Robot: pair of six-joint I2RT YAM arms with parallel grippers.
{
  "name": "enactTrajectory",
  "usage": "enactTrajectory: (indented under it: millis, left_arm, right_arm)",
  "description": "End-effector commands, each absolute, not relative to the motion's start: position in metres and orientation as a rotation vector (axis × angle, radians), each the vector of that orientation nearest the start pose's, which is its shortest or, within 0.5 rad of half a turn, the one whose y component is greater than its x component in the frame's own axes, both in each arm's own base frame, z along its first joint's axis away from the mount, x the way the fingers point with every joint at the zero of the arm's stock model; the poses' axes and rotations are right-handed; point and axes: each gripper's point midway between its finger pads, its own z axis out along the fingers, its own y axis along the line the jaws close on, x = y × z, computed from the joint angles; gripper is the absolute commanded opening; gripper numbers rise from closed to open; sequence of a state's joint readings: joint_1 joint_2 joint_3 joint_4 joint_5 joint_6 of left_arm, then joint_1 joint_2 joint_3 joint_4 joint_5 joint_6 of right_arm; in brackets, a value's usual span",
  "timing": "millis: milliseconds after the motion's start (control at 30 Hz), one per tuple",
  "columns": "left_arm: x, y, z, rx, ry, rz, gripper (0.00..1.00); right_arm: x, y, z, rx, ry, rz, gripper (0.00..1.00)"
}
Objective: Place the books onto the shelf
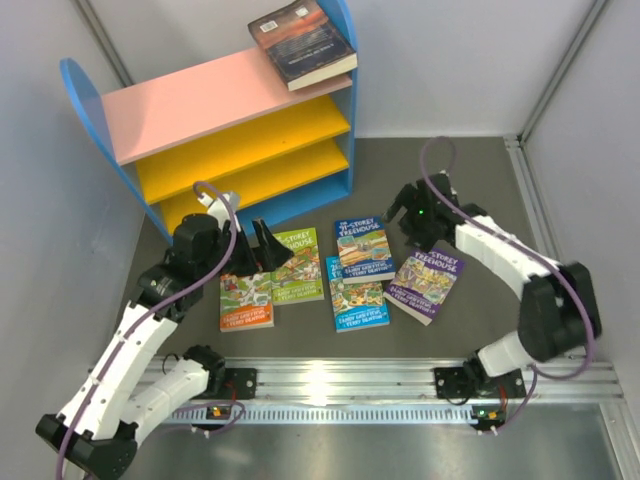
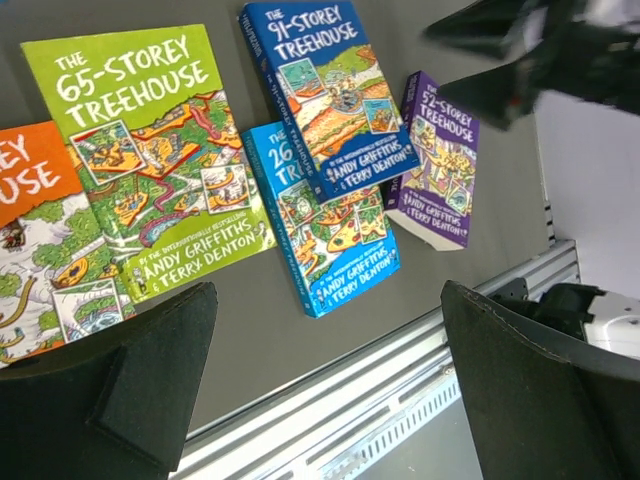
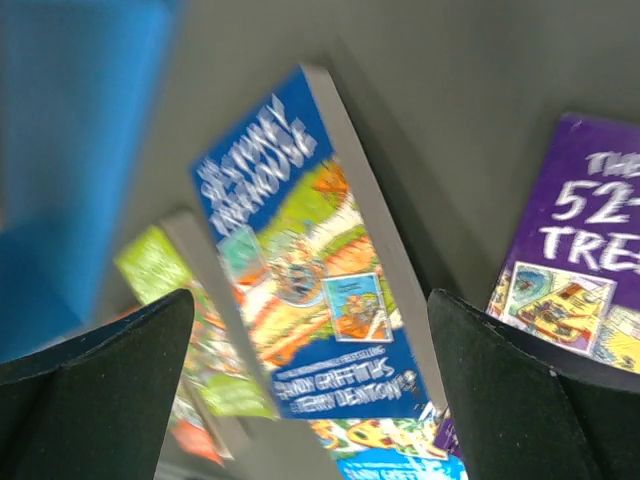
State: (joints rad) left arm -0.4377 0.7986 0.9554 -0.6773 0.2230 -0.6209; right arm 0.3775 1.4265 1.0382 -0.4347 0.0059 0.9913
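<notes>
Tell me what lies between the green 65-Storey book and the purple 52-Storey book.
Two blue books: the 91-Storey book overlapping the lighter 26-Storey book. The left wrist view shows it clearest.

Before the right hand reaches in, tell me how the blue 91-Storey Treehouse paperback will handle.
The blue 91-Storey Treehouse paperback looks thick but soft-covered, so it will probably bend if lifted by one edge. Its lower end rests on the lighter blue paperback, so a push may drag that one along.

Bright, even light casts soft shadows; the books (image 3: pixel 310 270) look smeared in the right wrist view, sharp elsewhere.
</notes>
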Motion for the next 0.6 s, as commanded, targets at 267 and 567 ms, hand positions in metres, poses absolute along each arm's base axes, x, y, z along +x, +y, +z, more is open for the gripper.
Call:
enactTrajectory:
  millis: [267, 567]
  left_arm:
    - [0.202, -0.161, 0.288, -0.044, 2.09, -0.867, 0.99]
    - [0.191, -0.14, 0.282, -0.093, 2.098, -0.78, 0.99]
  right_arm:
    - [0.332, 0.222, 0.034, 0.606, 2.671, 0.763, 1.0]
    - [0.321, 0.232, 0.01, 0.6, 2.686, 0.805, 0.43]
